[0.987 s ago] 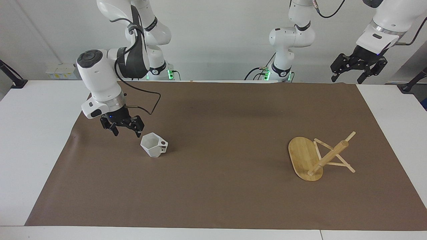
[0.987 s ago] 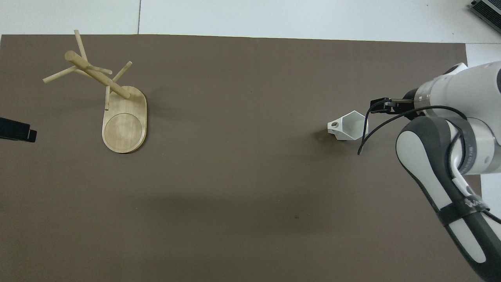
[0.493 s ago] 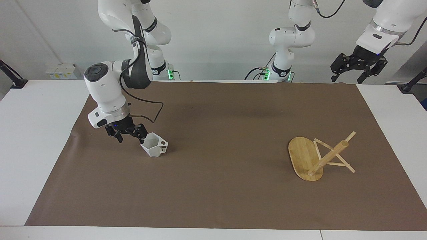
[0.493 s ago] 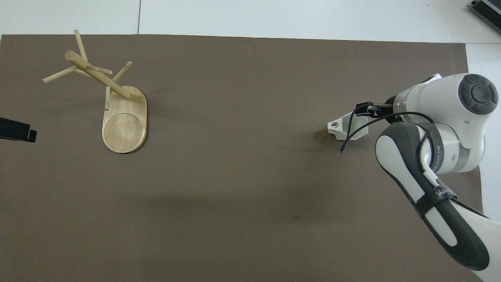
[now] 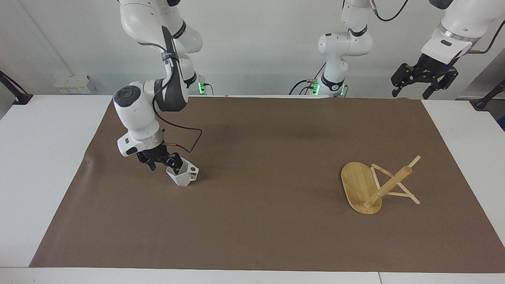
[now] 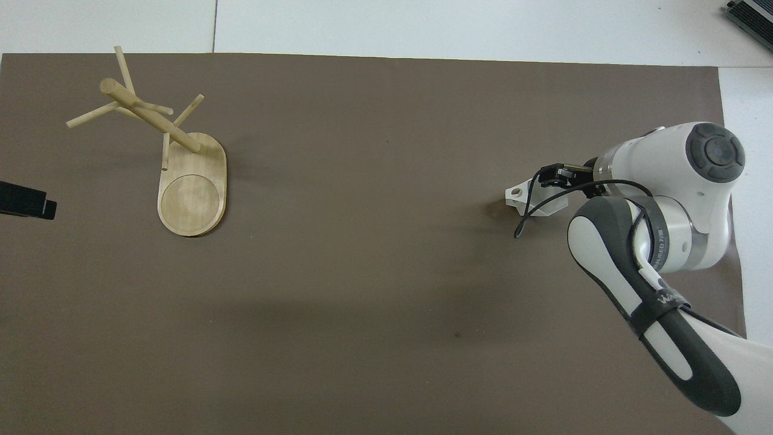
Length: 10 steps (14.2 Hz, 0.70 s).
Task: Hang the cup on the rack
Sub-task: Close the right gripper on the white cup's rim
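The white faceted cup (image 5: pixel 184 177) (image 6: pixel 545 206) stands on the brown mat toward the right arm's end of the table, its pierced handle (image 5: pixel 193 170) pointing toward the rack. My right gripper (image 5: pixel 164 165) (image 6: pixel 559 176) is down at the cup's rim, open. One finger reaches into the cup's mouth and the other stays outside the wall. The bamboo rack (image 5: pixel 360 185) (image 6: pixel 192 188) stands on its oval base toward the left arm's end, its pegs bare. My left gripper (image 5: pixel 423 83) waits open, high above the table's corner near its base.
The brown mat (image 5: pixel 260 221) covers most of the white table. A black cable (image 5: pixel 188 139) loops from the right wrist just above the cup. A dark tip of the left gripper (image 6: pixel 24 202) shows at the edge of the overhead view.
My right gripper has come down and moved sideways onto the cup, from beside its rim to straddling its wall. The cup, the rack and the left arm have not moved.
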Tool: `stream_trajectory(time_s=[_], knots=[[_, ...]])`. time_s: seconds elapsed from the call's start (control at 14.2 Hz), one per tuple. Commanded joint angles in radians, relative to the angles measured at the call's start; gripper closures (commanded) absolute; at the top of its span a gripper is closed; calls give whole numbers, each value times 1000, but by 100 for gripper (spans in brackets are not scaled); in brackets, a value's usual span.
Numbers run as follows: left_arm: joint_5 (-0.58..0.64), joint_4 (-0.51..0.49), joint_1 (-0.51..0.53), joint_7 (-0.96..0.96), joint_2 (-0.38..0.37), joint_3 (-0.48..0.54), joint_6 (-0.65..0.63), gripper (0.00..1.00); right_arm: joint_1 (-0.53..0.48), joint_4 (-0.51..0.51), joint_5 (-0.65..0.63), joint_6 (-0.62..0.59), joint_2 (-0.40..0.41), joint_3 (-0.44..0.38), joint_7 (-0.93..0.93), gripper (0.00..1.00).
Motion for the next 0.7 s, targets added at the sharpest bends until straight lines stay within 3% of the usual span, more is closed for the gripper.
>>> stream_trajectory(time_s=[0.0,0.21,0.56,0.63], knots=[[16,-38,2,-8,-31,-2,0,0,-9,-32,10,9,-23,10,34,20],[16,-38,2,-8,-31,-1,0,0,-9,-32,10,9,-23,10,35,41],[14,-37,2,-8,-31,-1,0,0,-9,-30,10,12,-23,12,34,95],[16,-38,2,-8,-31,-1,0,0,-9,-30,10,12,-23,12,32,100]])
